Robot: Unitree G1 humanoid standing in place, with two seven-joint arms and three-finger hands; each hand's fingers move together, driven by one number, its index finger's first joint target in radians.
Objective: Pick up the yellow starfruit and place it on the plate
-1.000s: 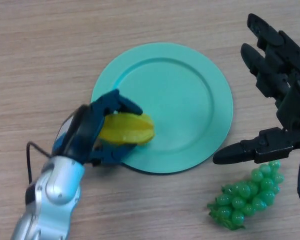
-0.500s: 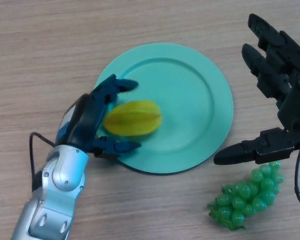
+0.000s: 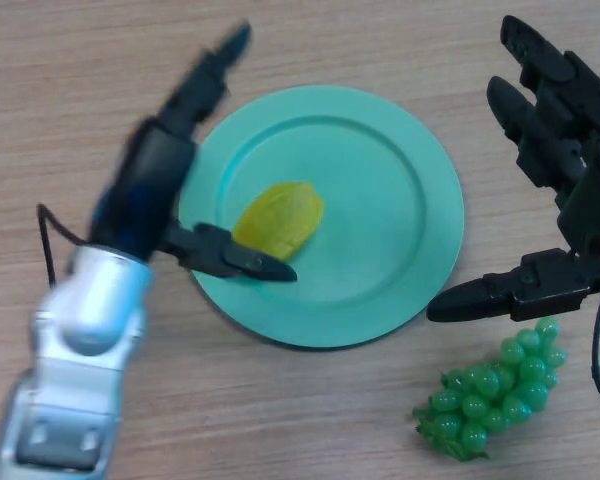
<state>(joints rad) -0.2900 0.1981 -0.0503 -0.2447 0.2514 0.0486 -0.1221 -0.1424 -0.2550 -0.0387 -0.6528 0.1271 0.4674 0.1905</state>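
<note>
- the wooden table (image 3: 310,420) fills the view from my head camera, and everything else sits on it
- the green plate (image 3: 380,190) lies in the middle of the table, round and flat, with most of its face bare
- my left hand (image 3: 150,195) comes in from the left and hangs over the plate's left rim; its fingers are spread straight and wide, the long ones pointing up and away past the rim, the thumb reaching out to the right, and it has hold of nothing
- my right hand (image 3: 560,170) shows at the right edge, just off the plate's right rim, fingers straight and relaxed and holding nothing, idle
- the green grapes (image 3: 490,395) lie near the lower right, below my right thumb and clear of the plate
- the yellow starfruit (image 3: 278,218) rests on the plate, left of centre, its long axis tilted from lower left to upper right
- the starfruit sits just to the right of my left palm, in the gap between thumb and fingers, the thumb tip near its lower edge; whether it touches i cannot tell
- my left hand is much the nearer one; i judge the placing done, so my next move is simply to draw back left, away from the fruit, without nudging it
</note>
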